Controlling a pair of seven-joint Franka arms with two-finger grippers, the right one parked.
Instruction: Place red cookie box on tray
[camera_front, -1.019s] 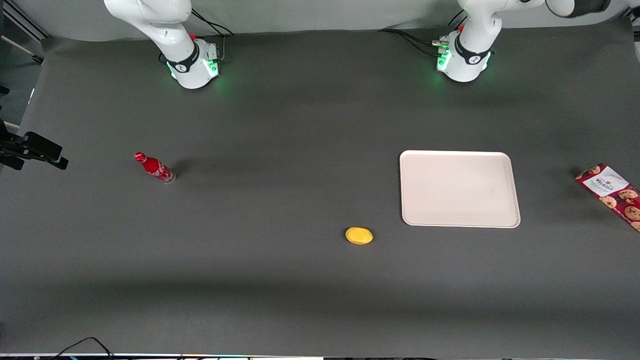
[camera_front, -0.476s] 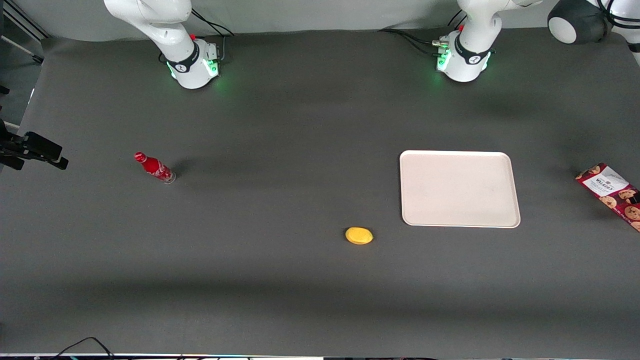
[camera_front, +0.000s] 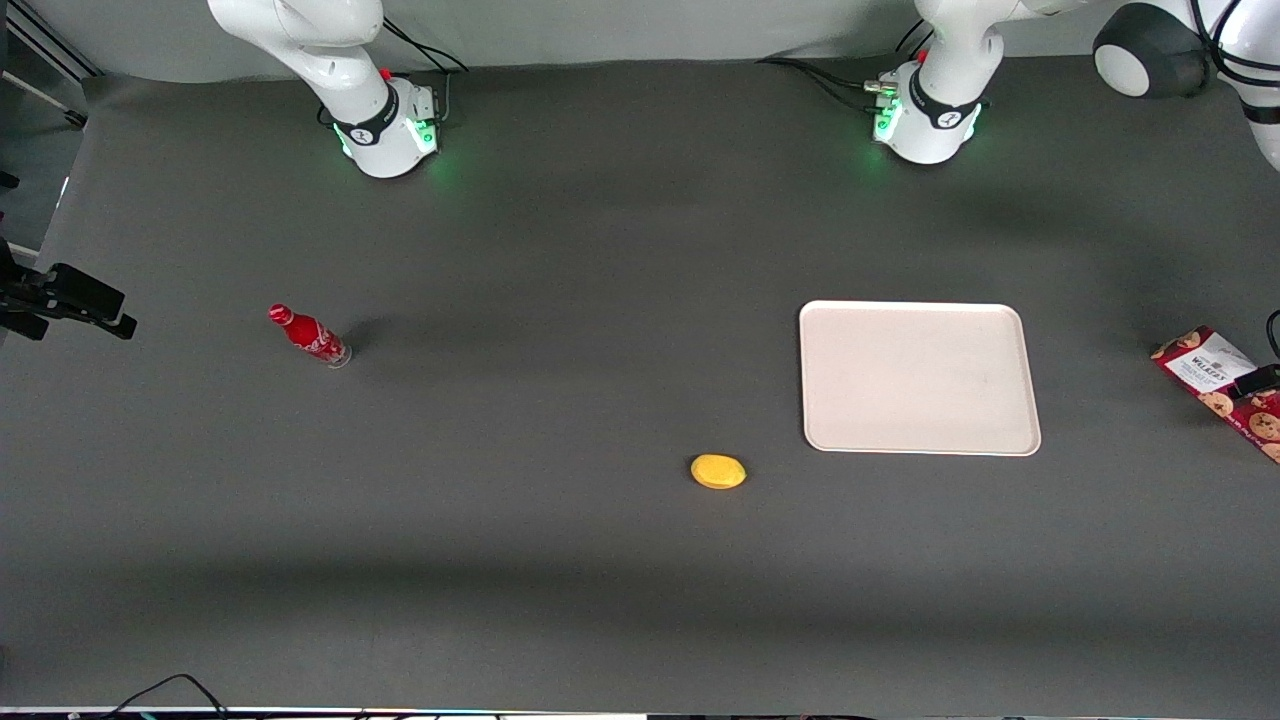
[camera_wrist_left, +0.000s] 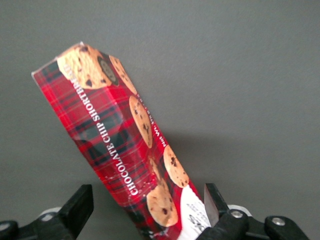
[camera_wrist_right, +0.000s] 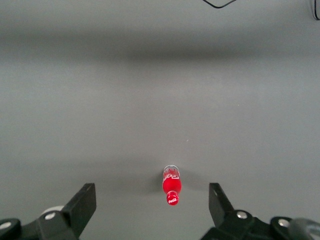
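Observation:
The red cookie box (camera_front: 1205, 365) lies flat on the dark table at the working arm's end, beside the tray (camera_front: 918, 378) with a gap of bare table between them. It is partly cut off by the edge of the front view. The cream tray holds nothing. My left gripper (camera_wrist_left: 147, 201) hovers over the label end of the cookie box (camera_wrist_left: 115, 135), open, with one dark finger on each side of it. From the front, only one black fingertip (camera_front: 1258, 380) shows over the box.
A small red soda bottle (camera_front: 310, 336) stands toward the parked arm's end of the table. A yellow rounded object (camera_front: 718, 471) lies nearer the front camera than the tray. A black device (camera_front: 70, 297) juts in at the table's edge.
The working arm has swung down toward the cookie box. A black fingertip now shows over the box where none did a second ago. Box, tray and bottle have not moved.

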